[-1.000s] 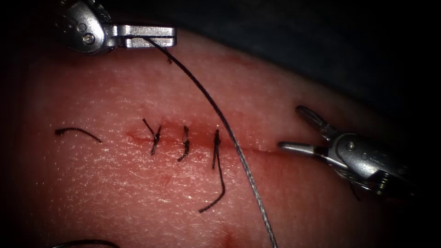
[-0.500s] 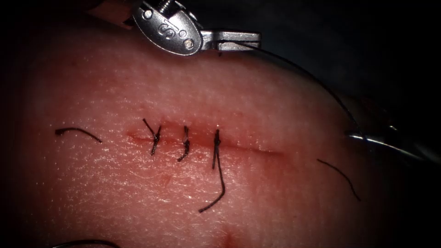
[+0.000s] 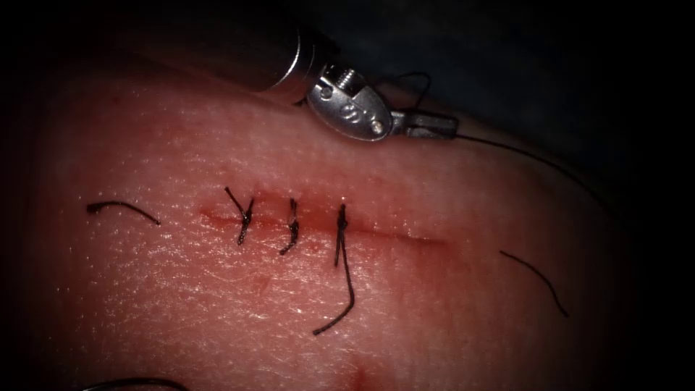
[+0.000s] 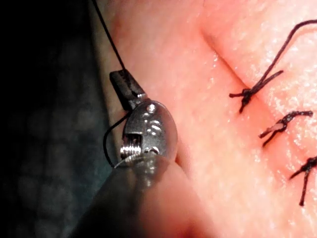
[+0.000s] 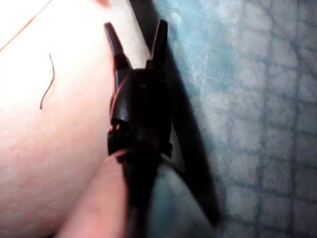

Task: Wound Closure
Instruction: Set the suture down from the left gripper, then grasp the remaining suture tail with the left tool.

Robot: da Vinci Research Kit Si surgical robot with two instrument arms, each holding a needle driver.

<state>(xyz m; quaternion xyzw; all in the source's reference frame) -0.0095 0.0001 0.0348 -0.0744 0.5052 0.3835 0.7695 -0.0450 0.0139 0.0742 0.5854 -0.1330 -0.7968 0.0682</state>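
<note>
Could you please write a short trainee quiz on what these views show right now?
1. True or false: the left gripper is shut on the thread.
2. How many stitches cross the cut in the tissue?
3. The right gripper, open beside the tissue, holds: A the needle; B the tissue; C nothing.
Key: 1 true; 2 three; 3 C.

Your left end effector (image 3: pixel 431 127) has swung from ten o'clock toward one o'clock, dragging the thread (image 3: pixel 536 156) off the cut. Your right end effector (image 5: pixel 136 37) has apparently withdrawn past three o'clock.
</note>
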